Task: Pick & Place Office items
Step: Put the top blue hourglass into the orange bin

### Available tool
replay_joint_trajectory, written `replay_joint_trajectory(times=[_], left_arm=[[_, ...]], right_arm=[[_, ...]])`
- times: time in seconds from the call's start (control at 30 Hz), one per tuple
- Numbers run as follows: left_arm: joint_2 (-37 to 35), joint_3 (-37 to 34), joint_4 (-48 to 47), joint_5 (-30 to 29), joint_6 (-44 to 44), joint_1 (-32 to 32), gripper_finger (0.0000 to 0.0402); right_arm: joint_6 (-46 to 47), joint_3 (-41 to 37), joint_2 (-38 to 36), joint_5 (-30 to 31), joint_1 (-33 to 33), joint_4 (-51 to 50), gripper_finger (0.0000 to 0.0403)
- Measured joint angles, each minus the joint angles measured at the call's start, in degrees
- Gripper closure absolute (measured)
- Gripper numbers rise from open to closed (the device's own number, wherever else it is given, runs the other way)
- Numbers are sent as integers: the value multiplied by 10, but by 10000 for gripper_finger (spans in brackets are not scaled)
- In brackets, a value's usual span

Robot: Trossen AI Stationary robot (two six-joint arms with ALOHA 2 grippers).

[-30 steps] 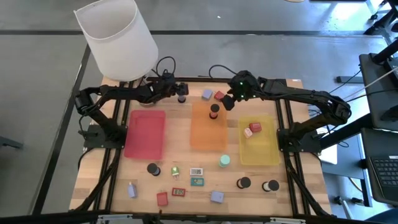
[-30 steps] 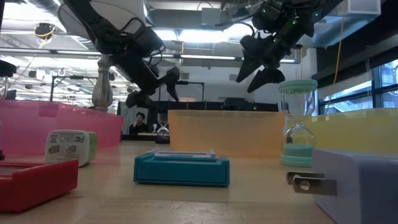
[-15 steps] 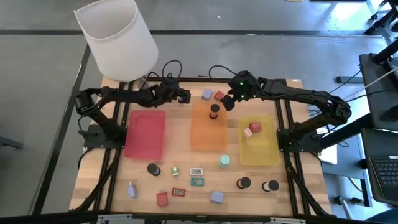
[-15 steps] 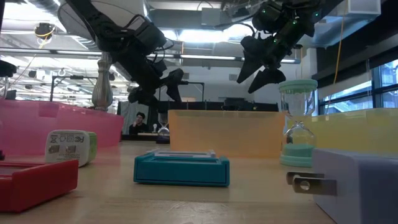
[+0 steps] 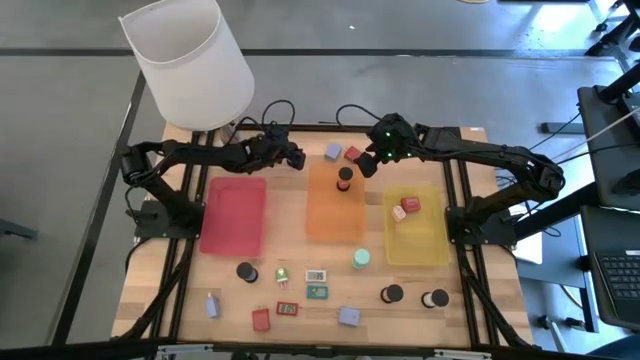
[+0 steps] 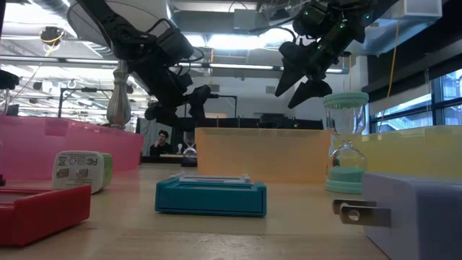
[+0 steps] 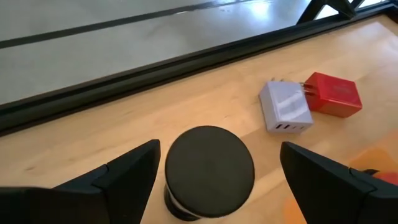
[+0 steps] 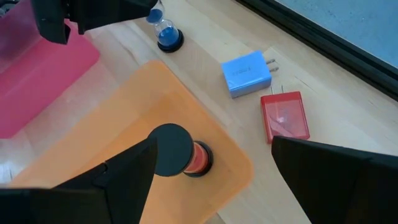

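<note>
The left hand [image 5: 291, 156] hangs over the far edge of the desk [image 5: 270, 270], its fingers apart on either side of a black-capped blue sand timer [image 7: 208, 171] that stands upright on the bare wood. In the left wrist view there is clear space between each finger and the black cap, so nothing is gripped. Just beyond the timer lie a lavender plug block [image 7: 285, 107] and a red plug block [image 7: 333, 94], touching each other, near the desk's far rim.

The right hand [image 5: 368, 162] hovers above the far end of the orange tray [image 5: 335, 215], fingers spread and empty. Below it a black-capped red timer [image 8: 180, 152] stands inside that tray, close to its far edge.

The pink tray [image 5: 233, 215] sits just left of the orange one and looks empty; the yellow tray [image 5: 417, 235] on the right holds a red block and a whitish-pink one [image 5: 407, 207] near its far end.

The near half of the desk carries the other items, some of them close together: a teal timer [image 5: 361, 260], three black round ones [image 5: 245, 271], small flat rectangles, among them a teal one [image 5: 317, 292], and more red and lavender blocks. A strip of bare wood lies open between the trays and this scatter.

The white lamp shade [image 5: 187, 62] overhangs the far left corner
</note>
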Motion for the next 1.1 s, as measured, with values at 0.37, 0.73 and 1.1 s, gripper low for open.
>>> replay_joint_trajectory(times=[0.37, 0.73, 1.1], left_arm=[[0, 0, -9, 0, 6, -15, 73], [0, 0, -24, -7, 11, -17, 73], [50, -1, 17, -15, 11, -17, 105]], right_arm=[[1, 0, 0, 0, 0, 0, 82], [1, 0, 0, 2, 0, 0, 82], [1, 0, 0, 2, 0, 0, 82]])
